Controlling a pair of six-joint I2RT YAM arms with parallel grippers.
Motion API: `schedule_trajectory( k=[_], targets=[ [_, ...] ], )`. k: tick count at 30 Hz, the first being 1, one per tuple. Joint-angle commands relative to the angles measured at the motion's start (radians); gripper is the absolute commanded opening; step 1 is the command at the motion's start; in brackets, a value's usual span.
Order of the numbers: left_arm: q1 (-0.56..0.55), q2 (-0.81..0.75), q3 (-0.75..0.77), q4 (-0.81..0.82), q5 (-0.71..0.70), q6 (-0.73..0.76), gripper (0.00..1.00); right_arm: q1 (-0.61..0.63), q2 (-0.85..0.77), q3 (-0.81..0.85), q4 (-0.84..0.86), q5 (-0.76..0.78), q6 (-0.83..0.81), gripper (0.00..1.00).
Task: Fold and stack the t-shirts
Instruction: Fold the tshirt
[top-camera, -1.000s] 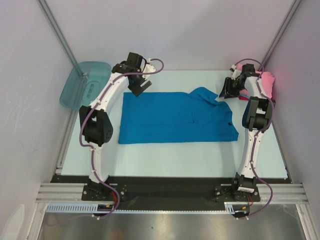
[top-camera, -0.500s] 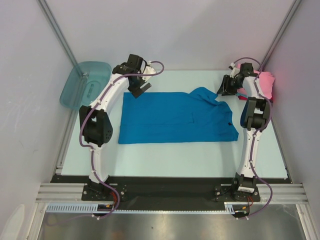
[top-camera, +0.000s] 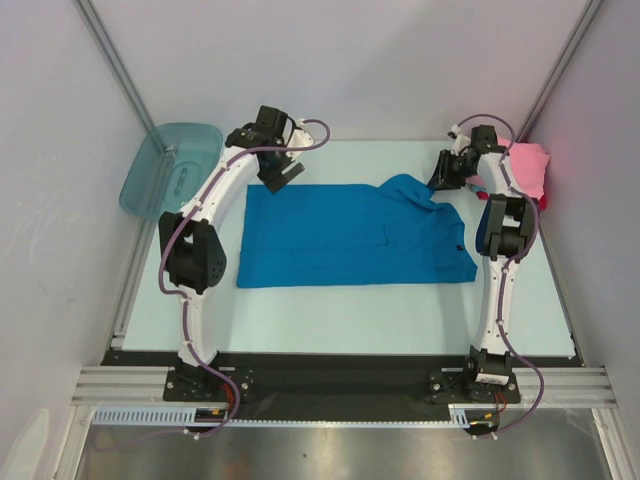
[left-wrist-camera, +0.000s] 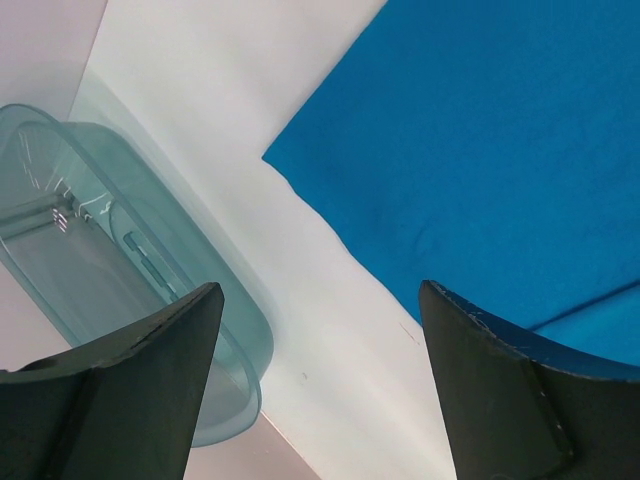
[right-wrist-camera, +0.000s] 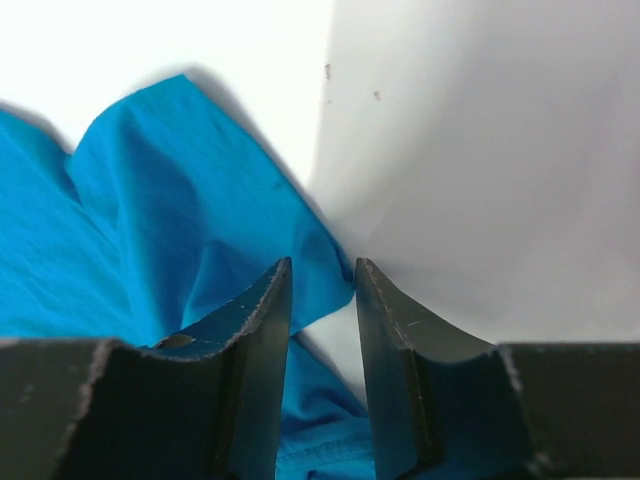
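Standing apart — teal tub (top-camera: 150, 180), blue t-shirt (top-camera: 340, 235) spread

Two robot arms stand over one table (top-camera: 350, 320), the left arm (top-camera: 215, 200) rising from seven o'clock and the right arm (top-camera: 500, 270) from five o'clock, each with one gripper: the left gripper (top-camera: 280, 177) and the right gripper (top-camera: 438, 183). One bright blue t-shirt (top-camera: 340, 235) lies at the centre and one pink t-shirt (top-camera: 530, 165) is bunched at two o'clock; whether more shirts lie under it cannot be told. One teal tub (top-camera: 165, 165) sits at ten o'clock.
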Motion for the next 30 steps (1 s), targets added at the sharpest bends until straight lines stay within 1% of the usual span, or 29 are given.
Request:
schedule_trajectory(
  k=[1, 7, 10, 13, 16, 17, 18, 20, 21, 22, 25, 26, 28, 29, 30],
  targets=[
    [-0.009, -0.044, 0.046, 0.012, -0.003, 0.005, 0.86, 0.011, 0.002, -0.001, -0.023, -0.002, -0.005, 0.36],
    [-0.01, -0.037, 0.059, 0.013, 0.003, -0.002, 0.86, 0.005, -0.012, -0.011, -0.031, 0.021, -0.021, 0.37],
    [-0.01, -0.036, 0.066, 0.013, 0.006, -0.003, 0.86, -0.002, -0.021, -0.018, -0.031, 0.026, -0.022, 0.35],
    [-0.01, -0.037, 0.059, 0.012, 0.001, -0.002, 0.86, -0.008, -0.029, -0.031, -0.031, 0.035, -0.027, 0.28],
    [-0.01, -0.041, 0.04, 0.015, 0.0, -0.002, 0.85, -0.012, -0.036, -0.038, -0.032, 0.044, -0.032, 0.12],
    [-0.01, -0.044, 0.033, 0.015, 0.001, -0.003, 0.85, -0.015, -0.038, -0.037, -0.034, 0.049, -0.033, 0.04],
    [-0.01, -0.044, 0.028, 0.018, 0.0, -0.003, 0.85, -0.017, -0.039, -0.037, -0.032, 0.053, -0.035, 0.0],
    [-0.009, -0.047, 0.001, 0.038, -0.005, 0.0, 0.85, -0.018, -0.049, -0.035, -0.034, 0.072, -0.044, 0.0],
    [-0.006, -0.05, -0.013, 0.047, -0.006, 0.002, 0.81, -0.02, -0.055, -0.035, -0.032, 0.078, -0.05, 0.0],
    [-0.004, -0.053, -0.027, 0.056, -0.006, 0.002, 0.79, -0.018, -0.068, -0.034, -0.037, 0.085, -0.056, 0.0],
    [0.011, -0.053, -0.088, 0.102, -0.011, 0.009, 0.77, -0.009, -0.104, -0.028, -0.054, 0.151, -0.123, 0.0],
    [0.017, -0.05, -0.107, 0.122, 0.004, 0.006, 0.77, -0.005, -0.133, -0.031, -0.057, 0.208, -0.178, 0.0],
    [0.042, -0.028, -0.109, 0.13, 0.036, 0.002, 0.75, 0.009, -0.159, -0.032, -0.067, 0.271, -0.237, 0.0],
    [0.057, -0.018, -0.101, 0.131, 0.052, 0.002, 0.74, 0.012, -0.182, -0.029, -0.074, 0.327, -0.272, 0.0],
    [0.063, -0.007, -0.096, 0.13, 0.09, 0.0, 0.73, 0.017, -0.197, -0.032, -0.074, 0.352, -0.326, 0.0]
  ],
)
